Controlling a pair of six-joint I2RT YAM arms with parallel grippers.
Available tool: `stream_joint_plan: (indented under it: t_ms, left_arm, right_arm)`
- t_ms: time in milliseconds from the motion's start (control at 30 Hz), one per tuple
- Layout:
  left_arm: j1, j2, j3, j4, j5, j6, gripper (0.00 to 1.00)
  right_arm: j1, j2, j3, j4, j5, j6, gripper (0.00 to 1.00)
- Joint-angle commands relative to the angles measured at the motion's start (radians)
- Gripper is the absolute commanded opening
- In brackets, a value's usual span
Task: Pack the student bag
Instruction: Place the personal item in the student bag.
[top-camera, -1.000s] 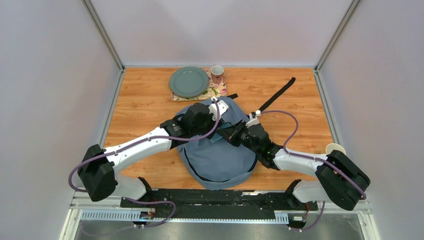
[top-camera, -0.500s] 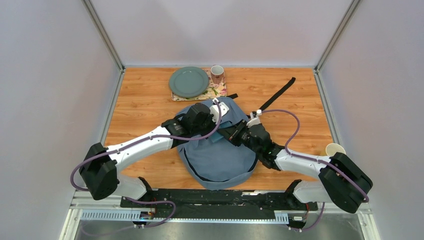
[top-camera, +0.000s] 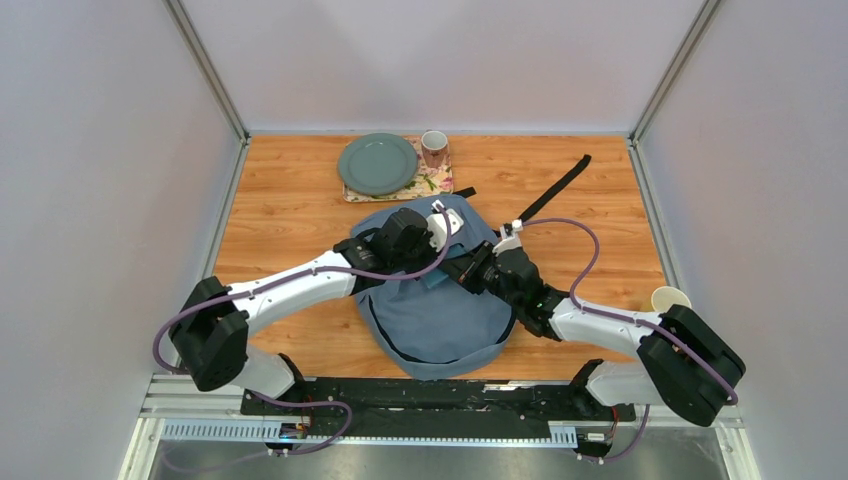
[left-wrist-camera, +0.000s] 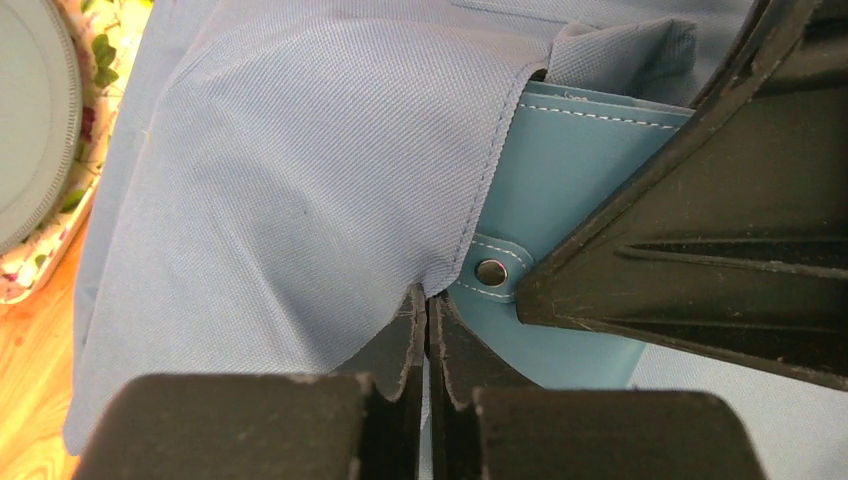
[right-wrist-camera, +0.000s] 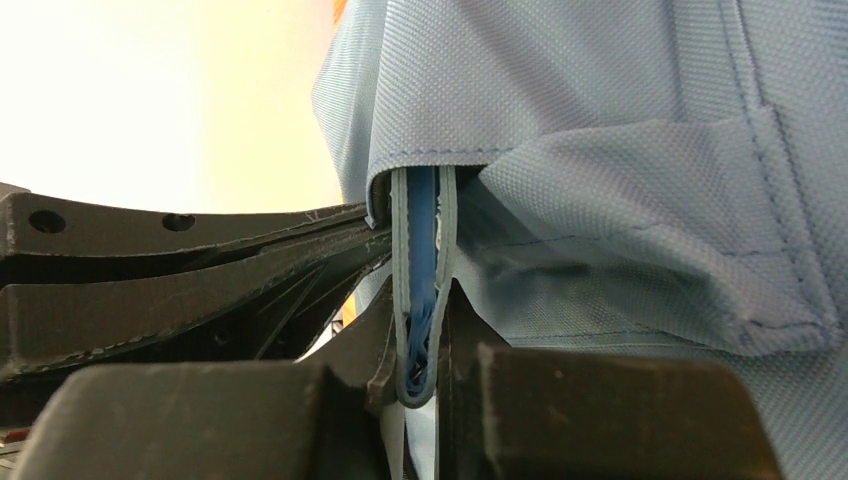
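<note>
The grey-blue student bag (top-camera: 440, 315) lies flat in the middle of the table. My left gripper (top-camera: 446, 226) sits over its upper part. In the left wrist view it (left-wrist-camera: 427, 300) is shut, pinching the stitched edge of a fabric pocket (left-wrist-camera: 300, 200). My right gripper (top-camera: 458, 268) comes in from the right. It (right-wrist-camera: 422, 300) is shut on a flat teal-blue case (left-wrist-camera: 560, 180) with a metal snap, seen edge-on (right-wrist-camera: 421, 230). The case's far end sits under the pocket's lip. The pocket's inside is hidden.
A green plate (top-camera: 377, 164) and a patterned mug (top-camera: 434, 148) rest on a floral mat (top-camera: 432, 184) at the back. A black strap (top-camera: 555, 188) trails from the bag toward the back right. A paper cup (top-camera: 668, 297) stands by the right arm's base.
My left gripper's jaws have come together on the pocket edge, and the left arm has shifted slightly right. The right arm and the case have barely moved.
</note>
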Motion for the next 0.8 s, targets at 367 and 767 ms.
stream_joint_plan:
  t_ms: [367,767]
  left_arm:
    - [-0.008,-0.115,-0.061,0.078,0.000,-0.054,0.00]
    - [-0.038,-0.189,-0.003,-0.013,0.078,-0.204,0.00]
  right_arm:
    - [-0.030,-0.011,0.047,0.169,-0.050,0.038,0.00]
    - [-0.060,0.163,-0.031,0.543,-0.118,0.312,0.00]
